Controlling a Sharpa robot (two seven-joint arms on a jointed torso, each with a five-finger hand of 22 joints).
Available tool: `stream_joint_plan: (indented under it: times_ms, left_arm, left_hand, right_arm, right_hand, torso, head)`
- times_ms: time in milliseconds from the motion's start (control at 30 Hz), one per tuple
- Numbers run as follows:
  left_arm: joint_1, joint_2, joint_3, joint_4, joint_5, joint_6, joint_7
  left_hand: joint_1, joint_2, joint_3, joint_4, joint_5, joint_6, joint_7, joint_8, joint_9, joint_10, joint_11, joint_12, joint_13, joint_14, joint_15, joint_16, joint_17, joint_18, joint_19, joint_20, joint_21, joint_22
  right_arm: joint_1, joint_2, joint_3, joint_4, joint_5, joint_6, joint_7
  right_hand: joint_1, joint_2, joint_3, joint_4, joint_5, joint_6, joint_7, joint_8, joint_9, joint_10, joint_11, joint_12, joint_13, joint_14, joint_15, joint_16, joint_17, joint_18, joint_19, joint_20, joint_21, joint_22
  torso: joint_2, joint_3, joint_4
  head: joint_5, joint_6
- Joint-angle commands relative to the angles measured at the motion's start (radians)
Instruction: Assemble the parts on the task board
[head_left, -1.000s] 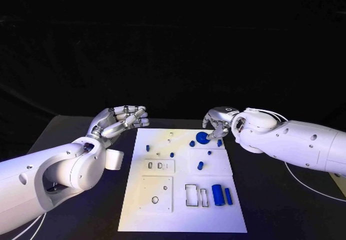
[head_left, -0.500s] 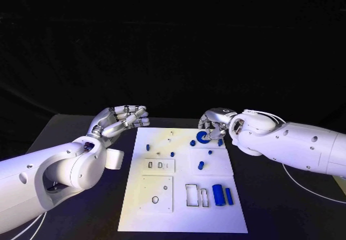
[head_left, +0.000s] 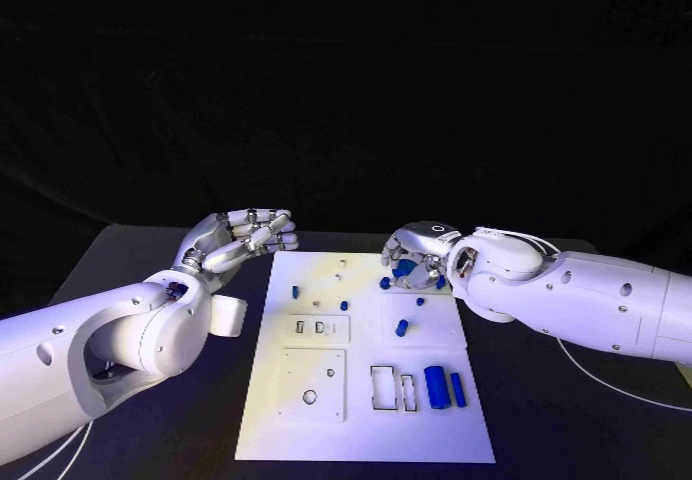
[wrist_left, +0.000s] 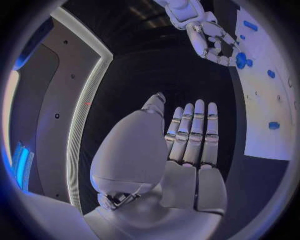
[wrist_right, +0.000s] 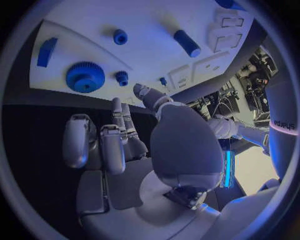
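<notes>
head view: the white task board (head_left: 325, 400) lies mid-table; a toothed blue gear (wrist_right: 84, 76) sits near its far edge. the right hand (head_left: 413, 255), fingers apart and empty, has shifted further over the gear. the left hand (head_left: 242, 238) stays curled, empty.

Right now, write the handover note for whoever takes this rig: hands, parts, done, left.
Left hand: holds nothing, fingers curled, raised beside the task board's far left corner.
Right hand: over the board's far right corner, above the blue gear; the right wrist view shows it holding nothing.
Parts: gear and small blue pegs at the far end, blue cylinder and blue bar near the rectangular slots.
Done: cannot tell.
Left: slots and the round hole empty.
</notes>
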Motion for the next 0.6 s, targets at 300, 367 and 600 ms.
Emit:
stream_joint_plan:
  times_ms: [300, 367, 600]
  left_arm:
    - [0.002, 0.003, 0.001, -0.004, 0.005, 0.020, 0.002]
    - [0.003, 0.003, 0.001, -0.004, 0.005, 0.020, 0.001]
    - [0.003, 0.001, 0.001, -0.003, 0.005, 0.021, -0.002]
  left_hand:
    - [-0.006, -0.003, -0.004, 0.003, -0.007, -0.004, 0.007, -0.004, -0.001, -0.002, 0.002, -0.005, 0.000, -0.006, 0.002, -0.004, 0.002, 0.003, 0.007, 0.002, -0.003, -0.002]
    - [-0.006, -0.003, -0.004, 0.003, -0.007, -0.004, 0.007, -0.004, -0.001, -0.002, 0.002, -0.005, 0.000, -0.006, 0.002, -0.004, 0.002, 0.003, 0.007, 0.002, -0.003, -0.002]
    - [-0.007, -0.003, -0.004, 0.002, -0.008, -0.005, 0.008, -0.004, -0.001, -0.002, 0.003, -0.005, 0.001, -0.006, 0.002, -0.004, 0.002, 0.003, 0.007, 0.002, -0.004, -0.002]
  right_arm:
    - [-0.012, 0.021, 0.000, -0.018, -0.071, 0.018, -0.045]
    - [-0.013, 0.023, 0.000, -0.022, -0.074, 0.020, -0.049]
    - [-0.018, 0.031, -0.001, -0.024, -0.077, 0.022, -0.048]
  right_hand:
    - [0.030, 0.011, -0.011, 0.006, -0.010, 0.032, 0.005, -0.010, -0.022, -0.044, 0.011, -0.077, -0.085, 0.038, 0.017, -0.020, -0.043, 0.007, -0.013, 0.014, -0.016, -0.014]
    - [0.037, 0.015, -0.026, 0.009, -0.011, 0.033, 0.007, -0.015, -0.029, -0.058, 0.013, -0.077, -0.102, 0.035, 0.019, -0.025, -0.055, 0.009, -0.017, 0.016, -0.023, -0.021]
    - [0.056, 0.029, -0.051, 0.017, -0.010, 0.039, 0.009, -0.023, -0.044, -0.074, 0.016, -0.074, -0.132, 0.029, 0.022, -0.036, -0.085, 0.013, -0.026, 0.019, -0.039, -0.036]
  torso:
    - [0.006, -0.0003, -0.0005]
    - [0.007, -0.0011, 0.0006]
    - [0.010, -0.0003, 0.0012]
  head:
    - [-0.002, -0.005]
    - [-0.002, -0.006]
    - [0.002, -0.009]
